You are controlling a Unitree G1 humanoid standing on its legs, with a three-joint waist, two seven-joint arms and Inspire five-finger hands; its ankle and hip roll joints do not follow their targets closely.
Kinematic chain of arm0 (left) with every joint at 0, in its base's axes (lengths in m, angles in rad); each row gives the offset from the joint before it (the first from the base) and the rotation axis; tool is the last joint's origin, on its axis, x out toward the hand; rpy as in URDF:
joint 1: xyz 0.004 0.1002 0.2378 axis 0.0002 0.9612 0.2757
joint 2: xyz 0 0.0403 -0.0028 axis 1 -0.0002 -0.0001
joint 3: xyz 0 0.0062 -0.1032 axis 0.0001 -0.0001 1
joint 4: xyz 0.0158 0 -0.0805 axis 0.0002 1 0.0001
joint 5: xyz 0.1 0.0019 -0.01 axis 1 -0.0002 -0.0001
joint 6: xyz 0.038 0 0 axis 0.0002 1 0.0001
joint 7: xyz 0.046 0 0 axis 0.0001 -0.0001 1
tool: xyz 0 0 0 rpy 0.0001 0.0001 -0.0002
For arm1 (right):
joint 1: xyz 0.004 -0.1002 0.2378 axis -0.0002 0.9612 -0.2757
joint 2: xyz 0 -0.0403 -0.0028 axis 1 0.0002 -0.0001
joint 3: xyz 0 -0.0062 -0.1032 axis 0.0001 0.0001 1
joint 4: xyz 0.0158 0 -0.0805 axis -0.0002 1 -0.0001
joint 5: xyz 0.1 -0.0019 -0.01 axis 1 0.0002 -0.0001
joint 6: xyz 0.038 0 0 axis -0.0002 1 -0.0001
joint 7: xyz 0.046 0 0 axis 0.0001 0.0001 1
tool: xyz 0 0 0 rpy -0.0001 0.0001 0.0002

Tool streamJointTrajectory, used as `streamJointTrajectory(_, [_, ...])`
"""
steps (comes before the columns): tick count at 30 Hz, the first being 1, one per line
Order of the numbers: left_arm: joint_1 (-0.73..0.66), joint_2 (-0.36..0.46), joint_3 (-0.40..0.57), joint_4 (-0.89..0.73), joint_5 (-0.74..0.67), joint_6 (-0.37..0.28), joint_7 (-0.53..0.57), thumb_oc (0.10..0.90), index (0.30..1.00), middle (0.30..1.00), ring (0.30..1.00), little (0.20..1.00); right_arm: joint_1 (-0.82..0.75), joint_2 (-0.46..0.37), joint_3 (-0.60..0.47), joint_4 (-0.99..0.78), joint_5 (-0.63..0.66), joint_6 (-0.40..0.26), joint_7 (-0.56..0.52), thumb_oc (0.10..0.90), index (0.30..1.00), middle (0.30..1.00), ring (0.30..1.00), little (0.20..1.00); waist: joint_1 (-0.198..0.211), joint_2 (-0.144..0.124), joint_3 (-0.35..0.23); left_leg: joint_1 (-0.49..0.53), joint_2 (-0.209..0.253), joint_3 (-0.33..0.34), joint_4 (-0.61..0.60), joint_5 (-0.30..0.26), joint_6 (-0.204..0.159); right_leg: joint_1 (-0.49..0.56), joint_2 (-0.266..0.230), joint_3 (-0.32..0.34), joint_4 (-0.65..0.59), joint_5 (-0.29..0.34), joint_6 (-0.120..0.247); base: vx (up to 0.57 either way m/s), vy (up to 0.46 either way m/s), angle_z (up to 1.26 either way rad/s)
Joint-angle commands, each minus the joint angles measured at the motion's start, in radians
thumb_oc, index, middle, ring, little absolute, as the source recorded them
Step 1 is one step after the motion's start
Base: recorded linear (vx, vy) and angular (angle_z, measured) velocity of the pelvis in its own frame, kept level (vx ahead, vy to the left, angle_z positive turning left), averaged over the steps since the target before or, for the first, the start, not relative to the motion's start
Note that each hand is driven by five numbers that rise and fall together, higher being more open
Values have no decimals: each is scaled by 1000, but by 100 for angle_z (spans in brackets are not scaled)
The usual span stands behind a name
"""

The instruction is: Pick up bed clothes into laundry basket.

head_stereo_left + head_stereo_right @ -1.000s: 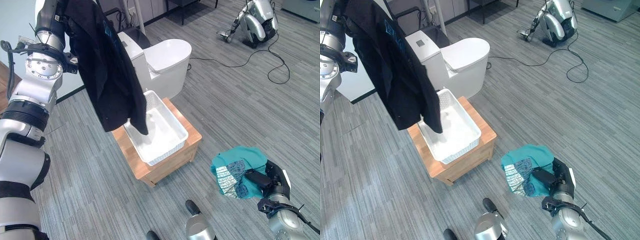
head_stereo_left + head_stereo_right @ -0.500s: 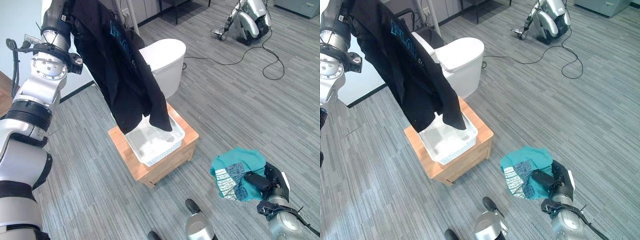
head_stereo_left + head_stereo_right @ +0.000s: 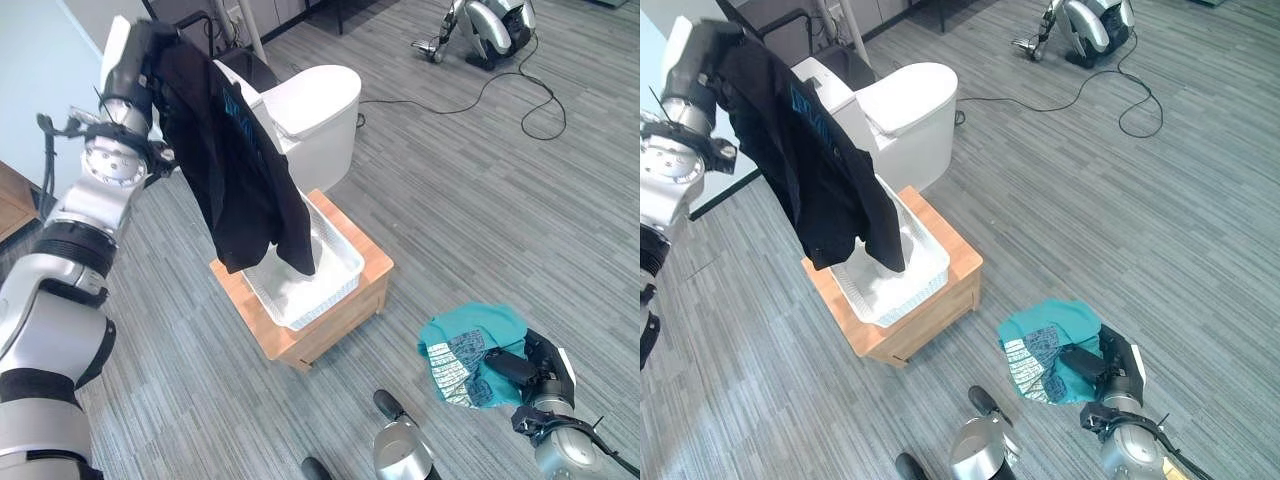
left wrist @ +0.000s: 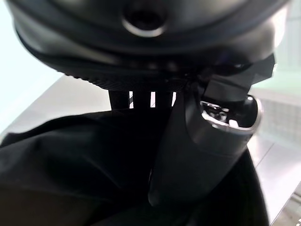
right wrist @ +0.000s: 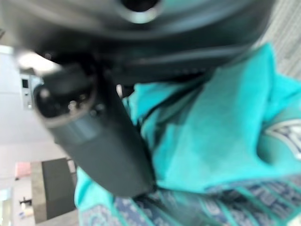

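A black garment (image 3: 240, 170) hangs from my raised left hand (image 4: 207, 141) at the upper left. In the left wrist view the thumb is clamped on the black cloth (image 4: 70, 165). The garment's lower hem dangles into the white laundry basket (image 3: 345, 268), which stands on a low wooden table (image 3: 372, 290). Above the floor at the lower right hangs a teal patterned garment (image 3: 465, 335). My right hand (image 3: 515, 368) holds its near edge, and in the right wrist view the thumb (image 5: 94, 141) is closed over the teal cloth (image 5: 211, 127).
A white toilet (image 3: 310, 105) stands right behind the table and basket. Another robot (image 3: 490, 25) lies at the far back, with black cables (image 3: 520, 100) trailing over the grey plank floor. A pale wall (image 3: 40, 90) runs along the left.
The view has shifted. The black garment has swung over the basket and now hangs lower, its hem inside it. My right hand still holds the teal garment.
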Motion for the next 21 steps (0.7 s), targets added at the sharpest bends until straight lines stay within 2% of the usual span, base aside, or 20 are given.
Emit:
streamJointTrajectory(1, [-131, 58, 126, 56, 4, -62, 44, 400, 300, 300, 300, 300, -55, -78, -73, -95, -7, -97, 4, 400, 300, 300, 300, 300, 10, 0, -37, 4, -8, 8, 4, 19, -27, 12, 57, -45, 65, -109, -3, 0, 0, 0])
streamJointTrajectory(13, [10, 6, 147, 13, 106, -53, 33, 400, 300, 300, 300, 300, -64, -84, -48, -104, -26, -92, 6, 400, 300, 300, 300, 300, -14, 7, -6, -20, -3, 23, 4, 23, -32, -24, 65, -33, 67, -105, -8, 9, -5, -6])
streamJointTrajectory(21, [231, -119, 144, -96, 180, -32, -68, 400, 300, 300, 300, 300, -79, -87, -49, -116, -63, -79, 5, 400, 300, 300, 300, 300, -9, 6, 17, -18, -2, 17, 4, 21, -30, -17, 67, -39, 64, -110, -17, 0, 0, 0])
